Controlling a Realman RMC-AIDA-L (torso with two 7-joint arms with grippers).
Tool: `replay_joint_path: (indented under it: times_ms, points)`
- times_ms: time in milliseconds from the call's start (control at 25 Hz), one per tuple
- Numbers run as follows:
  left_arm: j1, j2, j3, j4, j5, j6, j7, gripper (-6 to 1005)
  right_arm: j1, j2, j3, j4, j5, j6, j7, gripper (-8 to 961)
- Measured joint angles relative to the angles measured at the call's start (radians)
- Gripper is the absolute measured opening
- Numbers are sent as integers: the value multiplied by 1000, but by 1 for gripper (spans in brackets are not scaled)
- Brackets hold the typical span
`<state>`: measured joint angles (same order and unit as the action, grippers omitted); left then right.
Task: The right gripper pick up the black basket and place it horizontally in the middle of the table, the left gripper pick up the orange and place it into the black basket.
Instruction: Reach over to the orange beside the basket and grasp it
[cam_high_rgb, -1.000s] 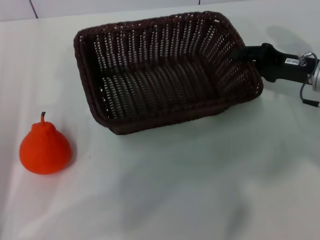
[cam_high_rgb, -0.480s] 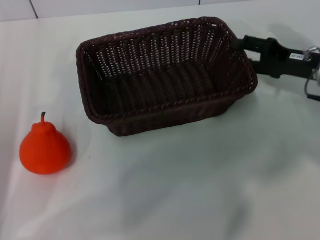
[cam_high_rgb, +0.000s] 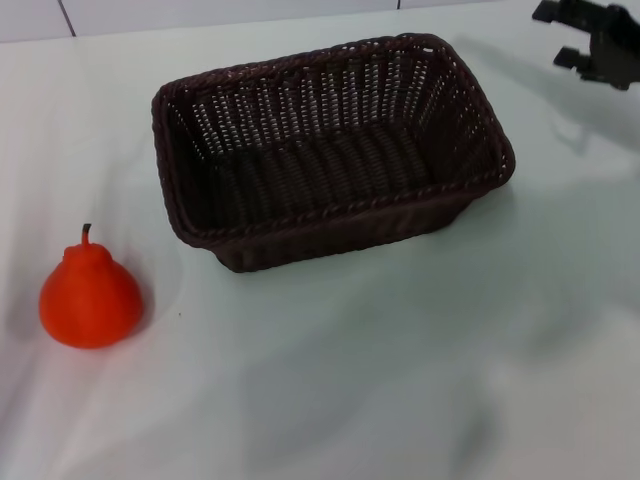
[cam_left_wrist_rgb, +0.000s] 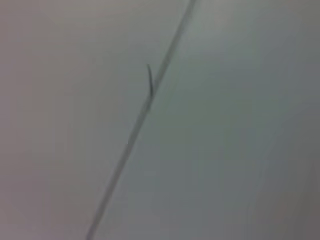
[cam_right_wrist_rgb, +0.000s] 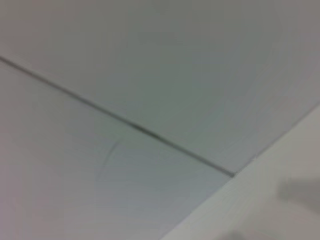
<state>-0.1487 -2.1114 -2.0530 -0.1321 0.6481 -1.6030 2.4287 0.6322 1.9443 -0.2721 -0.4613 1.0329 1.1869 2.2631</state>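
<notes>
1. You are looking down from the head camera at a plain smooth white tabletop.
2. A large rectangular dark brown-black woven wicker basket sits flat on the table, a little far of the middle. Its open top faces up and its long side runs left to right, turned slightly so the right end lies farther away.
3. The basket has a braided rim and sloping sides, and you can see its woven floor.
4. A small bright orange pear-shaped fruit with a short dark stem stands upright on the table at the near left. It is well apart from the basket and nothing touches it.
5. Your right gripper, a slim black claw, is at the far right corner of the view, apart from the basket's right end and touching nothing.
6. Its 2 fingers look spread with a gap between them, so the hand reads as released and holds nothing.
7. Your left gripper does not show in any view.
8. Both wrist cameras show only pale flat surfaces crossed by a thin dark seam.
</notes>
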Motion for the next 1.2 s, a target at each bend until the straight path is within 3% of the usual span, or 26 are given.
replay_joint_path:
  times_ms: [160,280,560,1200]
  points:
    - [15,54,163,11,0,62,-23,765,31,-3,-10,0,0,-70,-8,932]
    - [21,70,225,12,0,101,-29,763,52,-4,-20,4,0,-110,-16,930]
    - [9,73,317,14,-1,216,-29,762,75,5,-26,8,0,-165,-37,930]
    - [-27,82,379,3,-1,217,-31,268,70,10,-25,14,1,-196,-45,930]
